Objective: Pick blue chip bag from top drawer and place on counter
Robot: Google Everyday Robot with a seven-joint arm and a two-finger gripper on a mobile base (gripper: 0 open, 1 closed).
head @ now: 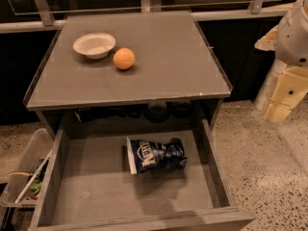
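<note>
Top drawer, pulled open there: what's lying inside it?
A blue chip bag lies on the top drawer floor, near the back. The counter overhangs the drawer's rear; what sits in that shadow cannot be made out. The gripper hangs beside the counter, outside the drawer.

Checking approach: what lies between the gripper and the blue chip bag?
Camera view: speckled floor and the top drawer's right wall; the gripper hangs right of the counter.

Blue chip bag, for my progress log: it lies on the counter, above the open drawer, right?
No: the camera view shows the blue chip bag inside the open top drawer, below the counter. The gripper hangs at the right, away from it.
</note>
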